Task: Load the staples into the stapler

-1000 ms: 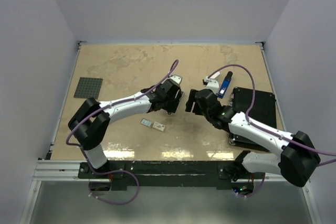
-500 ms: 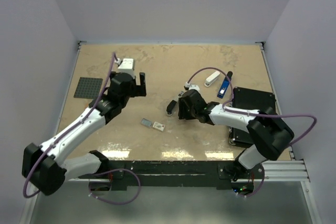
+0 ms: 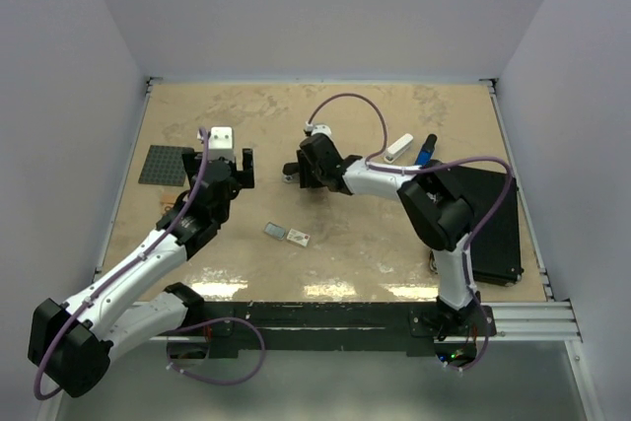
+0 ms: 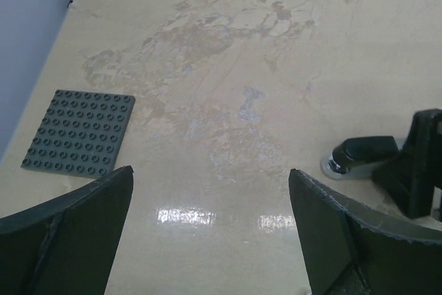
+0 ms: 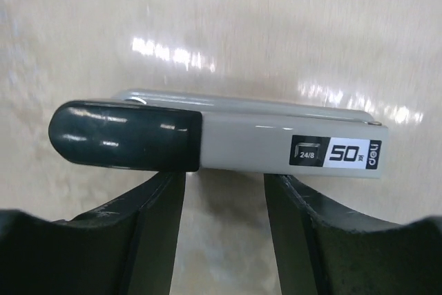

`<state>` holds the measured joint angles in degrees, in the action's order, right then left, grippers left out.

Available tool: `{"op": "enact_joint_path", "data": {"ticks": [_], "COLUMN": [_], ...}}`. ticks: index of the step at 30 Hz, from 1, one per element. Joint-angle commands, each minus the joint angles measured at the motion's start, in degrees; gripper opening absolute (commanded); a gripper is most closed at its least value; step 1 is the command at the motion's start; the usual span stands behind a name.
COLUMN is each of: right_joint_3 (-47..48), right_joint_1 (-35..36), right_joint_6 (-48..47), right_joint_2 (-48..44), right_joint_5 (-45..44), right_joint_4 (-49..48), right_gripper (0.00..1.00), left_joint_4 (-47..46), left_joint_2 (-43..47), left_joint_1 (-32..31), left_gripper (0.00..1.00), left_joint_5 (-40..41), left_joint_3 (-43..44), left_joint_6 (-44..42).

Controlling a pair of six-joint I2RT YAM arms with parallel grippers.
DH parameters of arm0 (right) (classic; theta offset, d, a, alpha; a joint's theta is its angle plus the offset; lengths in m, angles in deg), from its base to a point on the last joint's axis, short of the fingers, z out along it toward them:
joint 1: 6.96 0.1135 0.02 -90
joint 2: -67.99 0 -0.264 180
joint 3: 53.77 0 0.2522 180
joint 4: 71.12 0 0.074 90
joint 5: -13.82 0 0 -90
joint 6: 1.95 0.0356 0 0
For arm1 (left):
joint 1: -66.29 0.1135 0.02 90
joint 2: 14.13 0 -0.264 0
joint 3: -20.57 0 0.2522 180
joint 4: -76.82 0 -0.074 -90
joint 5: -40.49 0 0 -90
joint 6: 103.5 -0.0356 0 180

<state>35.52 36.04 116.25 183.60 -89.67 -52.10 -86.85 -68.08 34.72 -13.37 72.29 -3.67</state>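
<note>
The stapler (image 5: 214, 144) is grey with a black end and a "50" label. It lies crosswise over the tips of my right gripper (image 5: 224, 181), whose fingers stand apart and do not clamp it. In the top view the right gripper (image 3: 299, 173) and the stapler (image 3: 288, 177) are at the table's middle. The staples, a tiny whitish box (image 3: 299, 238) and a small grey tray piece (image 3: 275, 231), lie nearer the front. My left gripper (image 3: 229, 169) is open and empty, left of the stapler (image 4: 362, 153). It is also open in its wrist view (image 4: 210, 170).
A dark grey studded plate (image 3: 163, 166) lies at the left and shows in the left wrist view (image 4: 79, 132). A white object (image 3: 398, 147) and a blue object (image 3: 424, 152) lie at the back right. A black mat (image 3: 493, 224) is on the right.
My left gripper pulled back from the middle to the left. My right gripper swept left and away across the table, with the stapler at its tips. The black mat lies as before.
</note>
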Motion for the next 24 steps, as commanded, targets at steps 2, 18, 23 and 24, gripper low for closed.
{"op": "enact_joint_path", "data": {"ticks": [2,18,23,24], "right_joint_3": [12.1,3.3,5.9,6.2], "right_joint_1": [-3.6,-21.9,-28.0,-28.7], "right_joint_6": [-5.2,1.9,4.3,4.5], "right_joint_2": [3.2,-16.6,-12.4,-11.6], "right_joint_5": [-4.0,-16.1,-18.7,-18.3], "right_joint_4": [4.5,19.6,22.6,22.9], "right_gripper": [0.54,0.85,0.85,0.84], "left_joint_4": [-5.1,-6.3,-6.3,-6.3], "left_joint_2": [0.3,2.3,2.9,3.0], "left_joint_1": [0.3,-1.0,-1.6,-1.6], "left_gripper": [0.99,0.99,0.99,0.99], "left_joint_5": [2.1,1.4,1.5,1.5], "left_joint_3": [0.3,-0.2,-0.5,-0.5], "left_joint_6": [-1.4,-2.2,-2.4,-2.4]}}
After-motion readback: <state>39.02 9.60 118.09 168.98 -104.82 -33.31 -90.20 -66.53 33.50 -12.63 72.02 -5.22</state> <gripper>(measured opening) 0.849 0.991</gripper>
